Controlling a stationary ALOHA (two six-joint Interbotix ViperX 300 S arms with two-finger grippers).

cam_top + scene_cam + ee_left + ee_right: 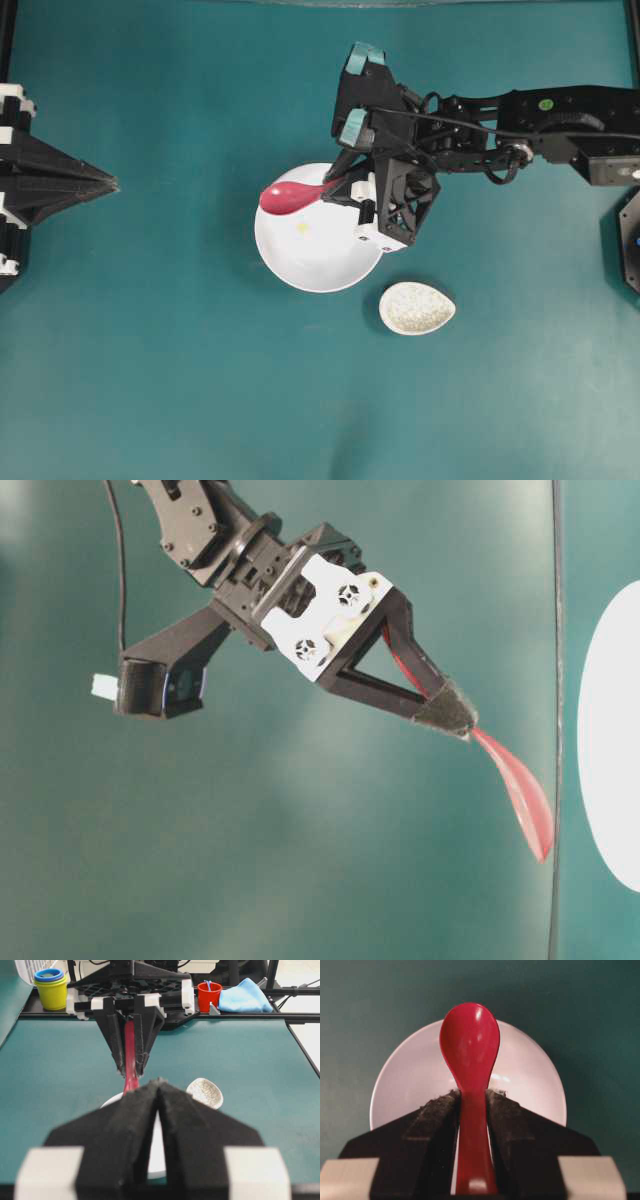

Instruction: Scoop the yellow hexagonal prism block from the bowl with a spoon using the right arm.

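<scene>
Gripping the spoon (290,197) by its handle, the right hand (337,184) has its fingers closed on the stem, the scoop held above the upper-left rim of the bowl (330,270) on the green bench (150,350). The yellow hexagonal prism block (302,228) lies inside the bowl, just below the scoop in the overhead view and apart from it. The left hand (108,184) rests at the bench's left edge, fingers pressed together and empty; a speckled egg-shaped dish (417,308) sits just beside the bowl's lower right.

The white bowl (318,258) is sitting on the table, the yellow hexagonal prism block (302,228) lying inside it. The glossy red spoon (288,197) is hanging above its rim, scoop angling downward
</scene>
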